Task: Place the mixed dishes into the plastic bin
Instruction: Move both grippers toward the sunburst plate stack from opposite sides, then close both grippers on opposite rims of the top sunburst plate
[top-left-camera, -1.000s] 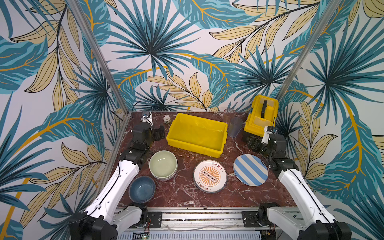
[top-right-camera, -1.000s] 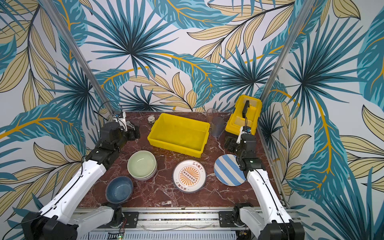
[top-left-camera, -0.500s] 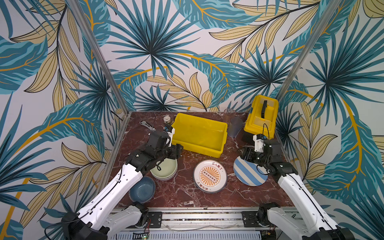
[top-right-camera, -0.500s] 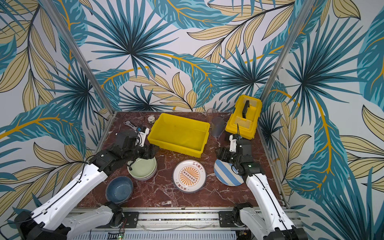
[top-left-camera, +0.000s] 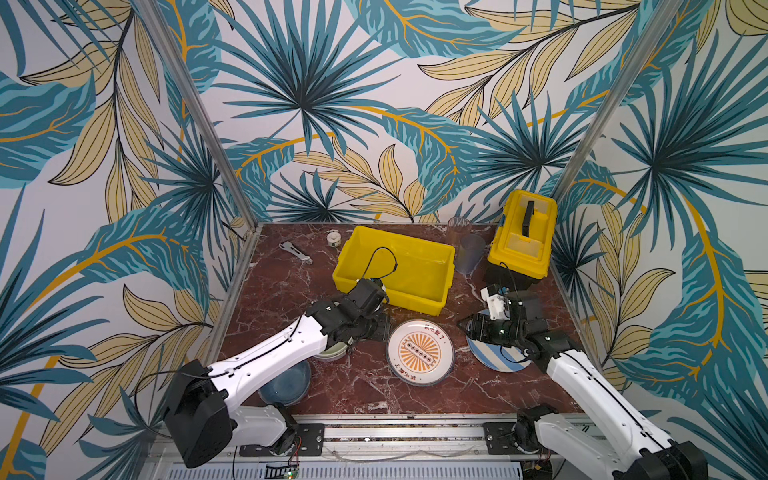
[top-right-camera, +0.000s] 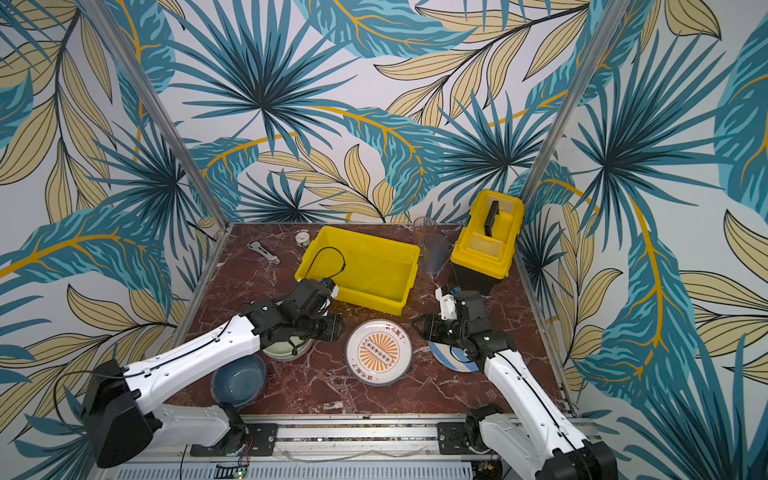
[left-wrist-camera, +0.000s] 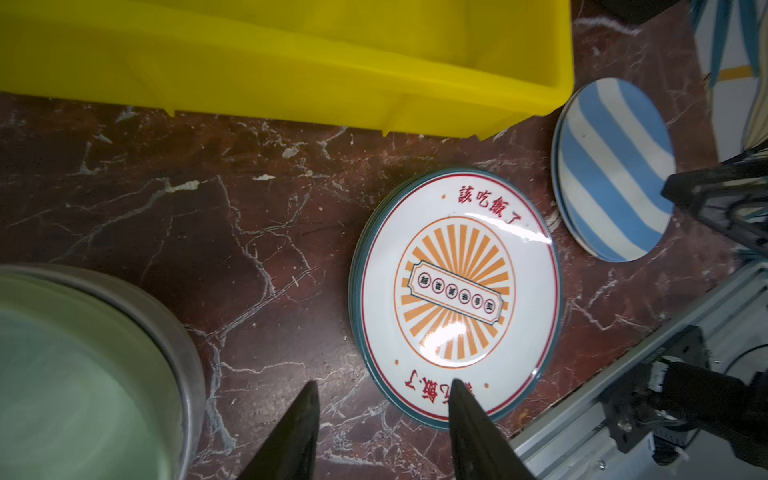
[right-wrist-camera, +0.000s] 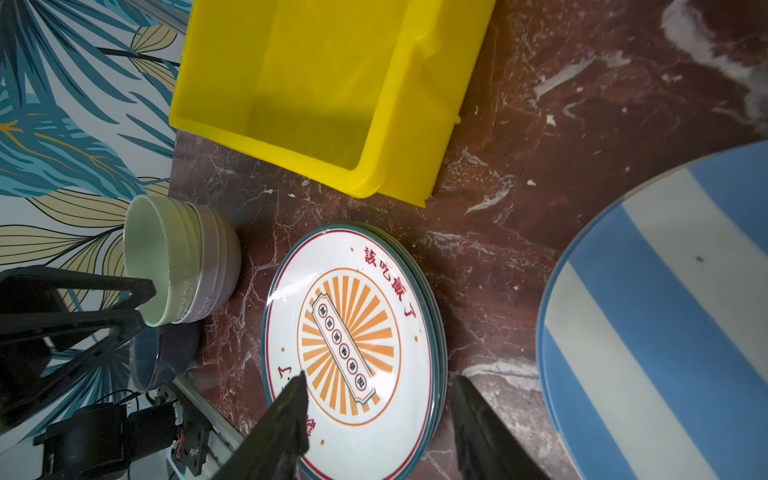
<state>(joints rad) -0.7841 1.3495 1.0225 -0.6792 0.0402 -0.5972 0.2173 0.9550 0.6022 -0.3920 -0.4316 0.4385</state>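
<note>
Left wrist view shows a teal-rimmed sunburst plate, left end effector half-open, empty.

One yellow bin, one toolbox, one wrench, one tape roll. Two clear tumblers. One blue bowl. One stack of nested bowls, number unclear. One stack each of printed plates, striped plates; numbers unclear.

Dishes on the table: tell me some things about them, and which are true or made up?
1. The yellow bin has no dishes in it. True.
2. The sunburst plate lies inside the bin. False: it lies on the table, in front of the bin.
3. The green bowl tops a stack with a lilac bowl underneath. True.
4. The striped plate is red and white. False: it is blue and cream.
</note>
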